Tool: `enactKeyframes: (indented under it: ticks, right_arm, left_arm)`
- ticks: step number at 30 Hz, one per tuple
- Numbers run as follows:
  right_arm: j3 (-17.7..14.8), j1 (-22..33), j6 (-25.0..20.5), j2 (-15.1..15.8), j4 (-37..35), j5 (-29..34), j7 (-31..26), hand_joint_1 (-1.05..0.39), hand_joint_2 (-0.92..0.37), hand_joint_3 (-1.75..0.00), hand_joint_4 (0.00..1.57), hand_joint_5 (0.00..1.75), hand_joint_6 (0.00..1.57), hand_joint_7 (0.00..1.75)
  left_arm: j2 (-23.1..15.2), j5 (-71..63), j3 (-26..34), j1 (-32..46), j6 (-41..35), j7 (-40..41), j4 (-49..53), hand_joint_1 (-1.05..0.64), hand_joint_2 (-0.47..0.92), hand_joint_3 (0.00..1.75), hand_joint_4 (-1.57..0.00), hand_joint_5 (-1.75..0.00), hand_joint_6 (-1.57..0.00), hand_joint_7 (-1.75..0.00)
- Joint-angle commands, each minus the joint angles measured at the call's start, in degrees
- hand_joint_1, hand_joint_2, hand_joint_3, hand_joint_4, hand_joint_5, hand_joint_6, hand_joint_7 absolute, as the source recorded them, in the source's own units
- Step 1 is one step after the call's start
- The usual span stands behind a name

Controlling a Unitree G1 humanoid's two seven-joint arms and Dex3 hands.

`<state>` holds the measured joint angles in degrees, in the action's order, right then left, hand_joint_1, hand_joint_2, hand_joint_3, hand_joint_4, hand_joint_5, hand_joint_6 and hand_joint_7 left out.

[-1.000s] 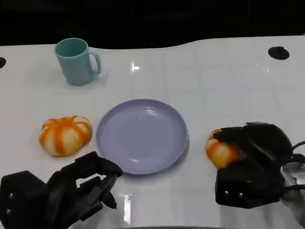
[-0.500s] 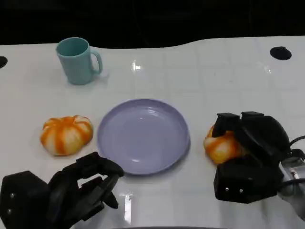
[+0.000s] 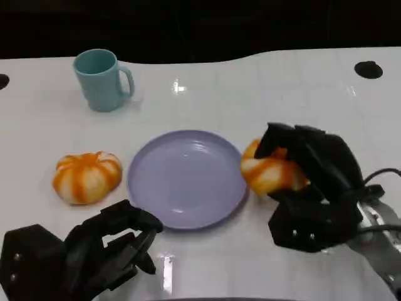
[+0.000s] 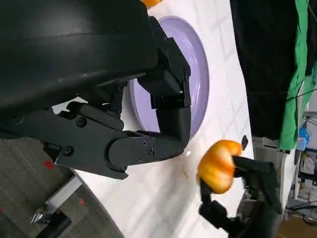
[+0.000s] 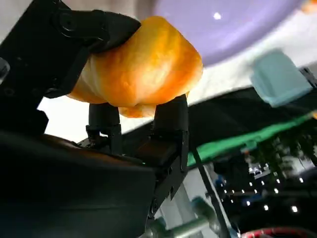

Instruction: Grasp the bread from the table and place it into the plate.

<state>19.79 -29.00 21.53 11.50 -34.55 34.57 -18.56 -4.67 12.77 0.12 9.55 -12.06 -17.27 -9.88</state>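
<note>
- Since a second ago my right hand (image 3: 305,182) has carried the bread roll (image 3: 270,170) from its spot right of the purple plate (image 3: 185,178) up to the plate's right rim, with the roll now lifted off the white table (image 3: 269,94).
- Fingers are wrapped over the top of that roll, gripping it; from the head camera I see them draped across its far side.
- My right wrist camera gives me what the head view hides: fingers (image 5: 171,119) pressing the roll (image 5: 141,69) from underneath too, with the plate (image 5: 233,25) beyond it and the teal mug (image 5: 280,79) further off.
- From the left wrist camera the roll (image 4: 218,166) hangs clear of the table, just off the plate's edge (image 4: 198,79).
- My left hand (image 3: 100,248) sits near the plate's front rim, fingers curled in, holding nothing.
- A second orange-striped roll (image 3: 86,177) lies left of the plate, apart from it.
- That teal mug (image 3: 102,79) stands upright at the far left, handle to the right.
</note>
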Motion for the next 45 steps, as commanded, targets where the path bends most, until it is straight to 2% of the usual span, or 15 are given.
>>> enactKeyframes:
  ticks: [1, 8, 15, 24, 29, 31, 32, 33, 34, 35, 36, 38, 39, 42, 45]
  right_arm:
    - [-0.8, -3.0, 1.3, -0.9, 1.8, -2.3, 2.3, -0.05, -0.32, -1.38, 0.96, 1.75, 0.72, 1.75]
    - [-0.3, -5.0, 1.4, -3.1, 2.1, -3.0, 4.8, -0.08, -0.26, -1.45, 0.99, 1.75, 0.75, 1.75]
    - [1.7, -8.4, 2.6, -5.0, -1.6, -1.8, 6.3, -0.14, -0.24, -1.44, 0.97, 1.75, 0.73, 1.75]
    - [4.9, -14.4, 1.7, -10.2, -12.9, -0.3, 5.7, -0.15, -0.28, -1.28, 0.95, 1.75, 0.69, 1.75]
    - [5.1, -17.2, 1.5, -12.6, -20.1, -0.9, 5.9, -0.12, -0.32, -1.24, 0.92, 1.75, 0.67, 1.75]
    - [4.6, -18.0, 2.1, -13.3, -22.7, -2.0, 7.1, -0.12, -0.31, -1.32, 0.91, 1.75, 0.74, 1.53]
    - [4.2, -18.4, 1.9, -13.7, -23.8, -3.1, 9.4, -0.11, -0.32, -1.28, 0.90, 1.75, 0.79, 1.28]
    - [4.0, -18.7, 1.5, -13.9, -24.5, -3.9, 11.2, -0.15, -0.44, -1.03, 0.76, 1.72, 0.77, 0.89]
    - [3.9, -18.9, 1.0, -13.8, -24.6, -4.7, 13.7, -0.17, -0.53, -0.85, 0.70, 1.67, 0.79, 0.66]
    - [4.0, -18.9, 0.7, -13.6, -24.4, -5.1, 15.5, -0.24, -0.65, -0.63, 0.48, 1.24, 0.69, 0.38]
    - [4.3, -18.9, 0.7, -13.3, -24.1, -5.0, 17.0, -0.29, -0.74, -0.47, 0.41, 0.92, 0.62, 0.23]
    - [5.1, -18.9, 1.0, -12.6, -23.6, -4.3, 18.8, -0.40, -0.88, -0.23, 0.27, 0.45, 0.46, 0.05]
    - [5.6, -18.9, 0.8, -12.2, -23.2, -3.7, 19.6, -0.44, -0.90, -0.20, 0.22, 0.37, 0.41, 0.03]
    - [6.4, -18.4, -0.5, -11.4, -21.4, -3.0, 22.0, -0.57, -0.92, -0.21, 0.04, 0.24, 0.23, 0.00]
    - [6.3, -17.3, -2.1, -10.9, -19.0, -3.3, 24.2, -0.63, -0.92, -0.23, 0.00, 0.19, 0.18, 0.00]
  left_arm:
    - [-0.5, -0.1, 0.5, -0.3, -0.4, 0.7, 0.0, -0.41, 0.92, 0.49, -0.62, -1.75, -0.65, -1.30]
    - [-0.5, -0.6, 0.2, -0.1, -0.2, 1.0, -0.2, -0.40, 0.92, 0.50, -0.61, -1.75, -0.64, -1.31]
    - [-0.2, -1.0, -0.4, 0.4, -0.8, 1.8, -1.2, -0.41, 0.92, 0.50, -0.61, -1.75, -0.64, -1.32]
    - [0.1, -0.6, -0.6, 0.5, -0.2, 1.5, -0.8, -0.42, 0.92, 0.48, -0.62, -1.75, -0.65, -1.32]
    - [0.1, -0.7, -0.7, 0.7, -0.2, 1.5, -1.0, -0.43, 0.92, 0.47, -0.61, -1.75, -0.66, -1.31]
    - [0.1, -0.8, -0.7, 0.7, -0.1, 1.5, -1.0, -0.43, 0.92, 0.47, -0.61, -1.75, -0.66, -1.30]
    - [0.1, -0.8, -0.7, 0.7, -0.1, 1.5, -1.0, -0.42, 0.92, 0.47, -0.61, -1.75, -0.66, -1.30]
    - [0.0, -0.9, -0.8, 0.8, -0.1, 1.5, -1.0, -0.42, 0.92, 0.47, -0.61, -1.75, -0.66, -1.30]
    - [0.1, -0.8, -0.8, 0.8, 0.0, 1.4, -1.0, -0.42, 0.92, 0.47, -0.61, -1.75, -0.66, -1.30]
    - [0.1, -0.7, -0.7, 0.8, 0.0, 1.4, -0.9, -0.42, 0.92, 0.48, -0.61, -1.75, -0.66, -1.30]
    - [0.2, -0.6, -0.7, 0.8, -0.1, 1.5, -1.0, -0.41, 0.92, 0.48, -0.61, -1.75, -0.66, -1.30]
    - [0.2, -0.6, -0.7, 0.8, -0.2, 1.5, -1.1, -0.41, 0.92, 0.48, -0.61, -1.75, -0.66, -1.30]
    - [0.2, -0.6, -0.7, 0.8, -0.4, 1.6, -1.2, -0.41, 0.92, 0.48, -0.61, -1.75, -0.66, -1.30]
    - [0.2, -0.8, -0.8, 0.8, -1.0, 1.9, -1.5, -0.41, 0.92, 0.49, -0.61, -1.75, -0.66, -1.30]
    - [0.2, -0.9, -0.9, 0.8, -0.6, 1.9, -1.4, -0.41, 0.92, 0.49, -0.61, -1.75, -0.66, -1.30]
